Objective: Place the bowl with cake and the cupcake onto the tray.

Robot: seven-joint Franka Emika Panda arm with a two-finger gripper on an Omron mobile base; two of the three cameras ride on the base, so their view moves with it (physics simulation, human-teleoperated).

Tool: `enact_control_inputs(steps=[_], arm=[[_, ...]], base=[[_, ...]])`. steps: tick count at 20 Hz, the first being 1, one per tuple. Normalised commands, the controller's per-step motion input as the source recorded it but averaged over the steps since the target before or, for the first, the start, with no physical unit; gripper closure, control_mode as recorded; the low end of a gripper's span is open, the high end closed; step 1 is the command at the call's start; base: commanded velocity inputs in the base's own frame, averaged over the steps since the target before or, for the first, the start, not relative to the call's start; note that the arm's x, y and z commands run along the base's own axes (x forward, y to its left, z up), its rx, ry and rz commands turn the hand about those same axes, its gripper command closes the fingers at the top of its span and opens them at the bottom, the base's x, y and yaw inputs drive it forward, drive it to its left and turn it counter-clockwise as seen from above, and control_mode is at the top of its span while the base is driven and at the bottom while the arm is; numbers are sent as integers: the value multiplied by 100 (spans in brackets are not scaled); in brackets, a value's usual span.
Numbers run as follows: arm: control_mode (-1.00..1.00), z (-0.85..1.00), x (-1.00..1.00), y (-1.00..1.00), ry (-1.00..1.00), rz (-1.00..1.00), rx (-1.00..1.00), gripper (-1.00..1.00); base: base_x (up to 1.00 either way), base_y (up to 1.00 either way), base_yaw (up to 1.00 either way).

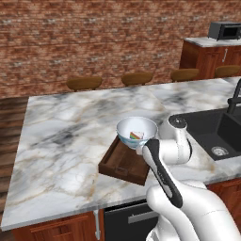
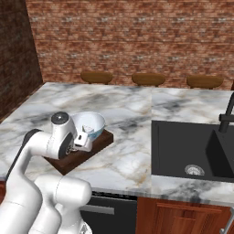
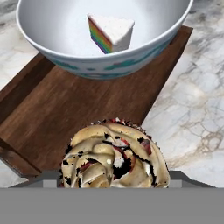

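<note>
Already the white-and-blue round bowl with rainbow cake wedge (image 3: 105,37) sits at the dark wooden rectangular tray's (image 3: 83,109) far end, leaving room for the pale-frosted brown cupcake (image 3: 114,159) pinched in wide-set jaws.

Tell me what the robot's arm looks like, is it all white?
Mostly. The arm has smooth, rounded glossy white shells, with dark bands along the links and at the joints. A round grey cap sits at the top joint. No loose cables show, but there is small lettering on a dark band. The gripper is a small white block.

I was working in a home kitchen: a marble-topped island counter (image 1: 70,136) held a black sink (image 2: 192,146) with a dark faucet (image 2: 227,116). Wooden bar stools (image 1: 84,83) lined its far side before a brick wall (image 1: 94,37), and a microwave (image 1: 225,30) sat on a cabinet.
</note>
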Motion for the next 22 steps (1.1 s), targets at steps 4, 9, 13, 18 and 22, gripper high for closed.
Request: enact_control_inputs(steps=[4, 9, 13, 18, 22], arm=[[-100, 0, 0, 48, 1, -4, 0, 100], [-100, 0, 4, 33, 5, -2, 0, 100], [-100, 0, 26, 22, 5, -3, 0, 100], [-100, -2, 47, 26, 9, -4, 0, 100], [-100, 0, 42, 26, 13, -3, 0, 100]], base=[[0, 0, 0], [0, 0, 0], [0, 0, 0], [0, 0, 0], [0, 0, 0]])
